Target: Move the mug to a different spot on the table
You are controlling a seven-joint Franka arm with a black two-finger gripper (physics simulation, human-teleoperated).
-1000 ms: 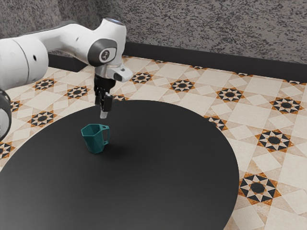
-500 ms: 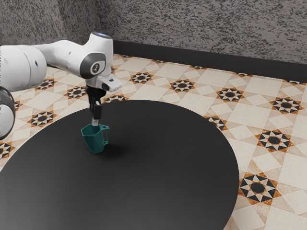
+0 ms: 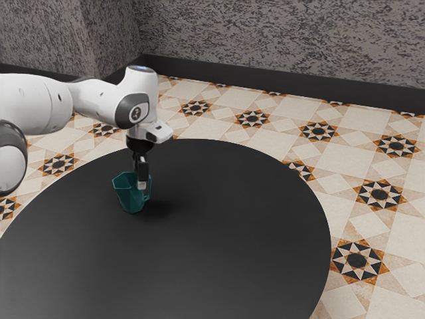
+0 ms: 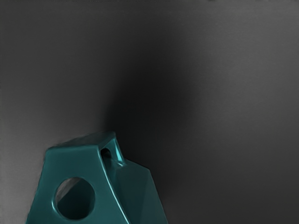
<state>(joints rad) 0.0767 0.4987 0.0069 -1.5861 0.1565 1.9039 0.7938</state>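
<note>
Teal mug [image 3: 131, 195] upright on black round table [image 3: 232, 226], jaws at its handle-side rim, whether pinching cannot tell

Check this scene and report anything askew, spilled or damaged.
Nothing stands out. The mug stands upright and whole on the table, with no spill around it. The claw is at the mug's rim, near its handle.

Cream tiled floor [image 3: 345, 139] patterned with orange-and-black stars. A black baseboard [image 3: 299, 80] runs along its far edge, below a rough, grey speckled wall [image 3: 299, 33].
</note>
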